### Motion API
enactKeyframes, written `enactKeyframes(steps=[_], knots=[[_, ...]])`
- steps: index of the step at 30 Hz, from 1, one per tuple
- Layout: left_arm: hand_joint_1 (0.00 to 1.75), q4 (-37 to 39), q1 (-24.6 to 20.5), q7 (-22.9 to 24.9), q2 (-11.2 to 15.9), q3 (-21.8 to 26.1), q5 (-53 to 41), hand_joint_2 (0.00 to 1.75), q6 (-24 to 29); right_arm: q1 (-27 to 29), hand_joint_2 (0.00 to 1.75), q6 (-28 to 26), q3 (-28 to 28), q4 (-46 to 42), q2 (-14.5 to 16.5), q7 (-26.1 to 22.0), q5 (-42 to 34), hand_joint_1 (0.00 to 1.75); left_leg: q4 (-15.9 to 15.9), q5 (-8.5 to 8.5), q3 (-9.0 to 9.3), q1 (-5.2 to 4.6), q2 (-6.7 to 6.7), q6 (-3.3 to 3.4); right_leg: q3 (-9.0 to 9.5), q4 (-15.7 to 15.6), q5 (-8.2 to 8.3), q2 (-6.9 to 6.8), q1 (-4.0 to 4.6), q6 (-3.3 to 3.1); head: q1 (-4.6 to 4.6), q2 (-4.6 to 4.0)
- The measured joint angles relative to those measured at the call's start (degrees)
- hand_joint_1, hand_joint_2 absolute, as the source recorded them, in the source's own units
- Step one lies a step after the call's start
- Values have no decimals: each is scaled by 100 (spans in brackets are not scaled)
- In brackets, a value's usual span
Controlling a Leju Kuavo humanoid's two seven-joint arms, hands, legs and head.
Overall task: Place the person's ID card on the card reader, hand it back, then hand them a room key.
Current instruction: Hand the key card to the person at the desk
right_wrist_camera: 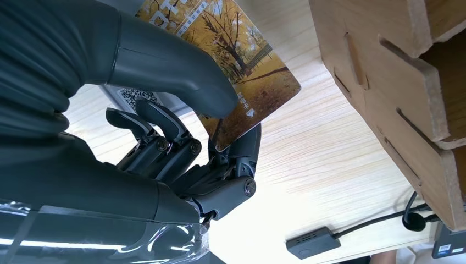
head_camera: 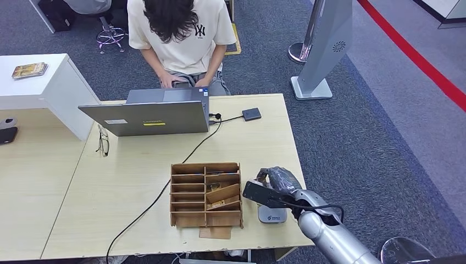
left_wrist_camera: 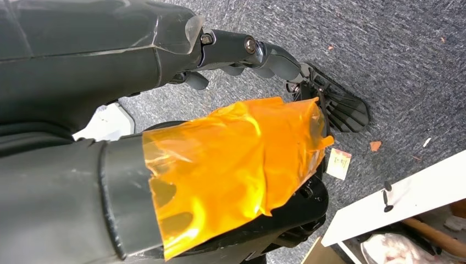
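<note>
My right hand (head_camera: 276, 183) hovers low over the table's front right part, just right of the wooden card box (head_camera: 206, 193). Thumb and fingers pinch a card printed with yellow autumn trees (right_wrist_camera: 242, 60). Similar brownish cards (head_camera: 222, 195) lie in the box's right slots. A small black card reader (head_camera: 251, 114) sits at the far right of the table, wired to the laptop, and shows as the card reader (right_wrist_camera: 309, 245) in the right wrist view. My left hand (left_wrist_camera: 231, 159), wrapped in orange tape, hangs over the carpet holding nothing, fingers (left_wrist_camera: 264, 52) stretched out.
A person (head_camera: 178, 33) sits across the table (head_camera: 137, 165) behind an open grey laptop (head_camera: 151, 113). A grey device (head_camera: 272, 214) lies under my right hand. Glasses (head_camera: 103, 142) rest left of the laptop; a black cable (head_camera: 159, 195) crosses the table. A white counter (head_camera: 49, 88) stands left.
</note>
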Motion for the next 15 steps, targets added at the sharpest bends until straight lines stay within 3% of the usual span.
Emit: enactKeyframes(steps=[15], knots=[[0,0,0,-34,0,-18,61,0,38,-42,175,1,30,60,14,-19,-5,175,0,0,0,0,0,0,0,0,0,0,0,0,0,0]])
